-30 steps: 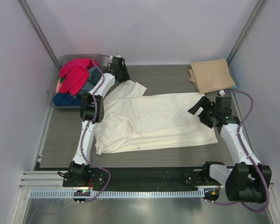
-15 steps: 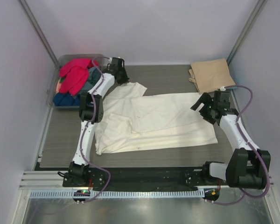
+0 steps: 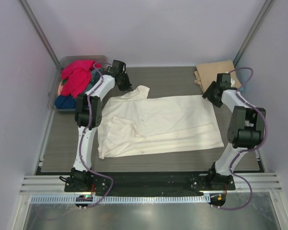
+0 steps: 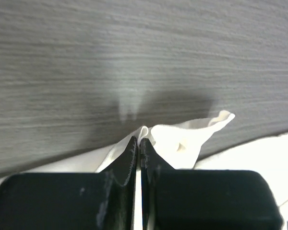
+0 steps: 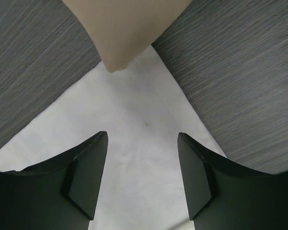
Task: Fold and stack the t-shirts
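1. Cream cotton covers most of the middle of the grey wood-grain desk [image 3: 168, 79]: the cream shirt [image 3: 173, 120] lies spread out flat, its long side running left to right.
2. The left pincer [image 4: 138, 142] sits at the far left of that shirt, at the sleeve [image 3: 137, 92] that points toward the back of the desk.
3. In the left wrist view its two black fingers are pressed together, clamped on a small raised fold of the cream shirt. White cloth bunches up around the fingertips, and bare desk lies beyond them.
4. The right pincer [image 5: 141, 135] is at the far right corner of the cream shirt, the arm reaching toward the back of the desk.
5. Its fingers stand apart, one on each side of the cloth corner lying flat below them. I cannot tell whether the tips touch the cloth.
6. The tan shirt [image 3: 218, 76] lies folded in the far right corner of the desk. In the right wrist view its near corner overlaps the tip of the cream shirt just ahead of the open fingers.
7. A clear plastic tub [image 3: 53, 96] stands at the far left, beside the left pincer. It holds a red shirt [image 3: 77, 76] on top and a blue shirt [image 3: 67, 101] at its near end.
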Tool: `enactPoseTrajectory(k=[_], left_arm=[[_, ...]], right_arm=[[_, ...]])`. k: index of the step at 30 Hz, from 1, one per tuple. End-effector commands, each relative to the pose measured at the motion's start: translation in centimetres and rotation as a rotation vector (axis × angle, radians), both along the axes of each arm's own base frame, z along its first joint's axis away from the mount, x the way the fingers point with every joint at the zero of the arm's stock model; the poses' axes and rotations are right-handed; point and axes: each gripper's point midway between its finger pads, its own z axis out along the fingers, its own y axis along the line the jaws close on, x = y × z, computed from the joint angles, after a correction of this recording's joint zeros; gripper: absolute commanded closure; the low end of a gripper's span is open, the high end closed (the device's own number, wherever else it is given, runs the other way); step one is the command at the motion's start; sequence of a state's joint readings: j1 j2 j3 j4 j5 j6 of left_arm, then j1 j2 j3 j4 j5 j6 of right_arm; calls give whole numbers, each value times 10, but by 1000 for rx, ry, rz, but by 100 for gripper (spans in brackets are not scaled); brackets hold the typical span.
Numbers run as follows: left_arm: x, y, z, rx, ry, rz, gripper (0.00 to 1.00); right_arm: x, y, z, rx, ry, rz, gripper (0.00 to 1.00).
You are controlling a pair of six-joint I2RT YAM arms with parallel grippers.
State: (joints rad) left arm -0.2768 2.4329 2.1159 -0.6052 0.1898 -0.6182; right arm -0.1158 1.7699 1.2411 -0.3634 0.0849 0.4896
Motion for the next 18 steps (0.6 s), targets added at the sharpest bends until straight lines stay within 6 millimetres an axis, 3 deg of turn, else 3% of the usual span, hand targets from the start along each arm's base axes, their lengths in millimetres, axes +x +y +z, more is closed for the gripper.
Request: enactPoseTrajectory(k=[1, 5, 10, 14, 17, 18], left_arm=[[-11, -13, 32, -76, -13, -38, 100], [-16, -19, 34, -116, -3, -44, 100], [-22, -19, 32, -128, 3, -43, 100], [-29, -16, 30, -124, 17, -35, 100], [-39, -11, 29, -114, 22, -26, 100], [-48, -7, 27, -106, 37, -21, 100]], right_arm=[[33, -15, 12, -85, -70, 25, 34], [47, -19, 0, -122, -72, 63, 34], [44, -7, -30, -88, -42, 106, 34], [27, 23, -46, -62, -19, 155, 33], [4, 55, -60, -16, 11, 197, 33], [-2, 74, -56, 13, 0, 232, 33]])
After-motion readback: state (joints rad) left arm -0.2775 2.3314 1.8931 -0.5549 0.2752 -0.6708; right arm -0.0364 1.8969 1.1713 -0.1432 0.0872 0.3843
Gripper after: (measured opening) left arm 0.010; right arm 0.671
